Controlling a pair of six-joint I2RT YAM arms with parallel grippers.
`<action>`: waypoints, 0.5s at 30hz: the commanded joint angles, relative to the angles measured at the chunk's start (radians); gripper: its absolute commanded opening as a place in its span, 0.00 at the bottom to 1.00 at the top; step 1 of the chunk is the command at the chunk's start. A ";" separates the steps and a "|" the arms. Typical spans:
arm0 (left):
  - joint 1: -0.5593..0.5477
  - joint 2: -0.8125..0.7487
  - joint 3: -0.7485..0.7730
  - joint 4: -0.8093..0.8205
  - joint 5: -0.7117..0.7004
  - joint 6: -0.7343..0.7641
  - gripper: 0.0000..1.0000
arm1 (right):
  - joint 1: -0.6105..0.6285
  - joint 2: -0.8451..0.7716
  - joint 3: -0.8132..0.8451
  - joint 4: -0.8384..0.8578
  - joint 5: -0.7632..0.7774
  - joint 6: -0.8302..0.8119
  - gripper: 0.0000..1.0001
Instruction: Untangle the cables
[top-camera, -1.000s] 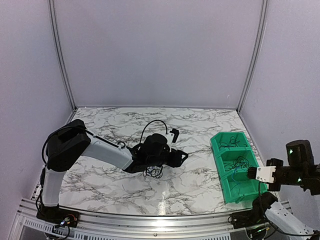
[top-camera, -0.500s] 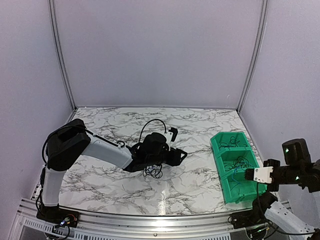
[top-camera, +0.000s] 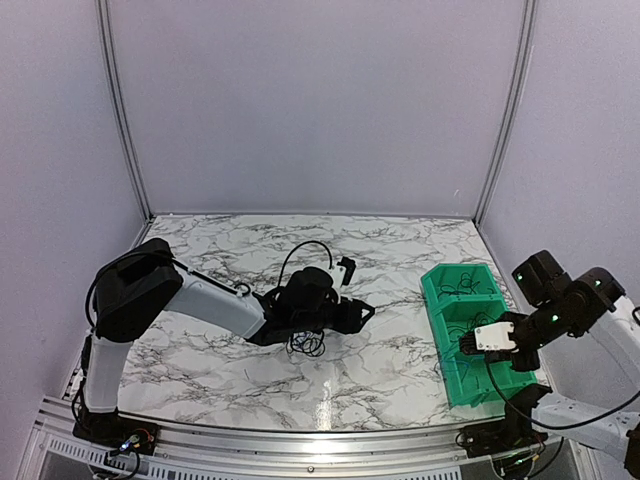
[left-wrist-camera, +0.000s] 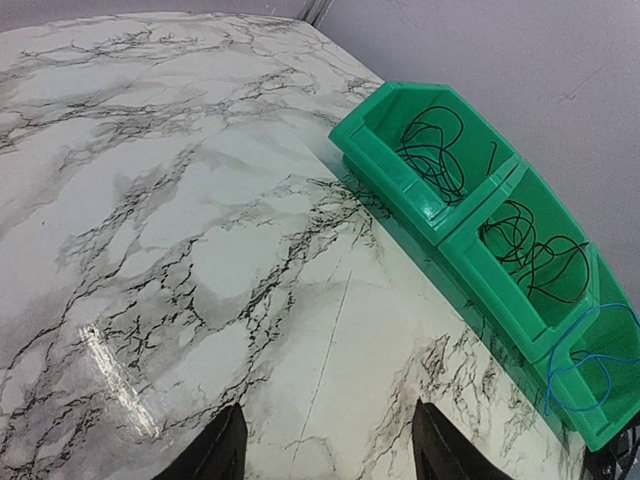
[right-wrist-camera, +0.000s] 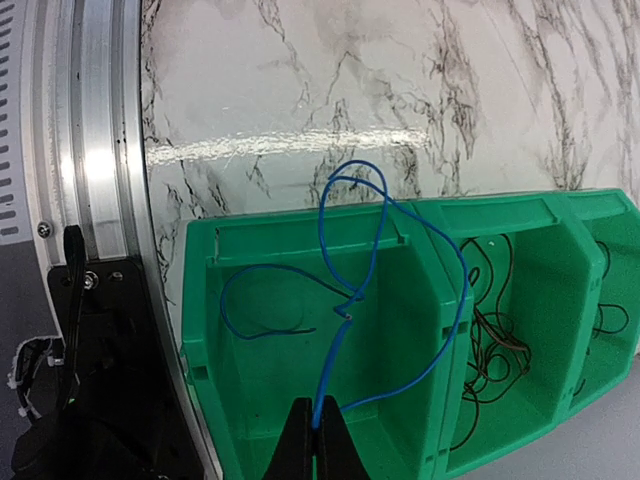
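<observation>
1. right claw (top-camera: 470, 340) swung in from lower-right frame edge, now over near compartment of green bin (top-camera: 440, 325). Pinched fully shut on blue cable (right-wrist-camera: 333, 365), slack loops hang over the bin.
2. Means one strand is freed, drop-off next imo. Other 2 compartments hold black cables (left-wrist-camera: 530, 250).
3. left claw (top-camera: 362, 310) barely moved: half open, empty, over remaining tangle (top-camera: 305, 345) at frame centre.
4. Room: bare desk (top-camera: 400, 360) btwn tangle and bin. Bin hugs desk's right edge, front rail (right-wrist-camera: 90, 150) close by right claw.
</observation>
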 joint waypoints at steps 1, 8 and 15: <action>0.004 0.013 -0.023 0.043 0.012 -0.016 0.58 | 0.000 0.078 0.016 -0.007 -0.028 -0.009 0.00; 0.004 0.024 -0.029 0.053 0.012 -0.022 0.58 | -0.117 0.156 -0.029 -0.005 0.068 -0.197 0.00; 0.002 0.053 -0.021 0.076 0.107 -0.058 0.58 | -0.269 0.306 -0.117 0.066 0.137 -0.315 0.01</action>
